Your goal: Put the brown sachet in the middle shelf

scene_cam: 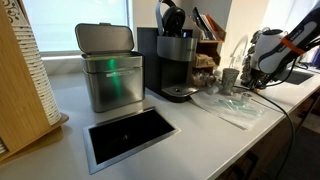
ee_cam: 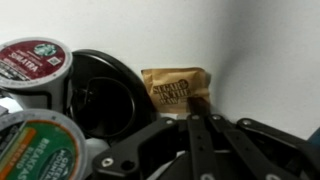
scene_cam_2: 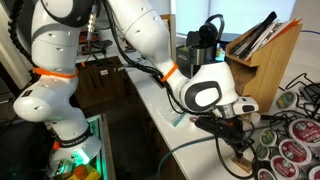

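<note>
The brown sachet (ee_cam: pixel 176 88), printed with dark letters, shows in the wrist view against the white counter. My gripper (ee_cam: pixel 197 108) has its two fingers drawn together on the sachet's lower edge. In both exterior views the gripper (scene_cam_2: pixel 238 128) (scene_cam: pixel 262 68) hangs low over the counter beside the pod carousel. The sachet itself can be made out clearly in only one of them. The brown wooden rack (scene_cam: pixel 208 48) stands behind the coffee machine and also shows in an exterior view (scene_cam_2: pixel 262 58). Its middle shelf is mostly hidden.
A dark wire carousel (scene_cam_2: pixel 292 142) with several coffee pods (ee_cam: pixel 34 60) sits right beside the gripper. A black coffee machine (scene_cam: pixel 176 62), a steel bin (scene_cam: pixel 108 68), glassware (scene_cam: pixel 230 82) and a rectangular counter opening (scene_cam: pixel 130 135) are on the counter.
</note>
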